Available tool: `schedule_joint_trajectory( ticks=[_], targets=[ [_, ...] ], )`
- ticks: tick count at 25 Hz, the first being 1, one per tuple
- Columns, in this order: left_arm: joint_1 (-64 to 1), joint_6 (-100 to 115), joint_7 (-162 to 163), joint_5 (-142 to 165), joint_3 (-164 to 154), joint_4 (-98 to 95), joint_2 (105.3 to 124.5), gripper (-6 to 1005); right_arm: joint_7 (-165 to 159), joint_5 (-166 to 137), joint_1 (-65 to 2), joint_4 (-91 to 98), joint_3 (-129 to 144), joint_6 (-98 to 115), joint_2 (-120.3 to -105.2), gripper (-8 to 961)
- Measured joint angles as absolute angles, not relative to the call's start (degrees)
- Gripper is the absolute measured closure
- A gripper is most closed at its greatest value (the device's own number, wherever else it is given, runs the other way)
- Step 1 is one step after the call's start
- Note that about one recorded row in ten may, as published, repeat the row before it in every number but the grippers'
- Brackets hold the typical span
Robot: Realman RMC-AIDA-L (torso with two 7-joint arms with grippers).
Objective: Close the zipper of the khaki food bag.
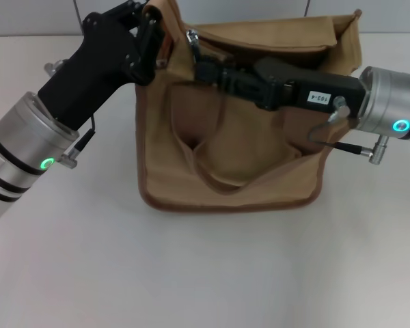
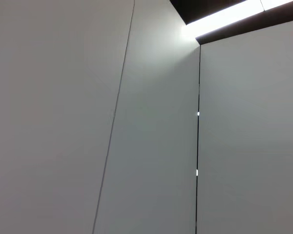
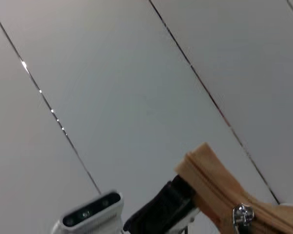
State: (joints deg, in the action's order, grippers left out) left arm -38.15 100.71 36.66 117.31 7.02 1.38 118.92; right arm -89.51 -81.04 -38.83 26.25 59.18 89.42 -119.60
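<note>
The khaki food bag [image 1: 239,143] stands on the white table, its handle strap drooping down the front. Its top panel [image 1: 273,34] sags, and the zipper runs along it. My left gripper [image 1: 154,34] is shut on the bag's top left corner and holds it up. My right gripper [image 1: 195,51] reaches across the bag's top from the right and is slightly open at the silver zipper pull [image 1: 191,35] close to that corner. The right wrist view shows the slider [image 3: 241,214], the raised bag corner [image 3: 210,170] and the left gripper's black fingers [image 3: 161,209]. The left wrist view shows only wall.
The white table [image 1: 191,273] spreads in front of and beside the bag. A pale panelled wall [image 2: 136,122] stands behind. The left arm's wrist camera [image 3: 90,214] shows in the right wrist view.
</note>
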Motion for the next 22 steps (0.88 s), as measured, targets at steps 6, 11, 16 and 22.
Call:
schedule_joint_trajectory(
  ticks=[6,11,16,22],
  targets=[
    [-39.4,99.6,36.6,117.6,6.7,1.6,119.04,962,-89.4,-80.6,-39.7,26.6,60.3,85.4,-119.72,586],
    [-39.5,99.2,36.3,117.6,6.9,2.2,119.08,962,-88.9,-78.9,-38.9,26.7,60.1,86.6,-119.77,466],
    [-39.3,99.0,36.3,117.6,6.9,2.2,119.02,961,-88.0,-76.9,-37.8,27.3,60.4,87.2,-119.68,403],
    [-39.5,98.4,36.3,117.7,6.8,2.2,119.04,961,-87.2,-76.8,-38.8,26.8,62.3,84.7,-119.65,405]
  ],
)
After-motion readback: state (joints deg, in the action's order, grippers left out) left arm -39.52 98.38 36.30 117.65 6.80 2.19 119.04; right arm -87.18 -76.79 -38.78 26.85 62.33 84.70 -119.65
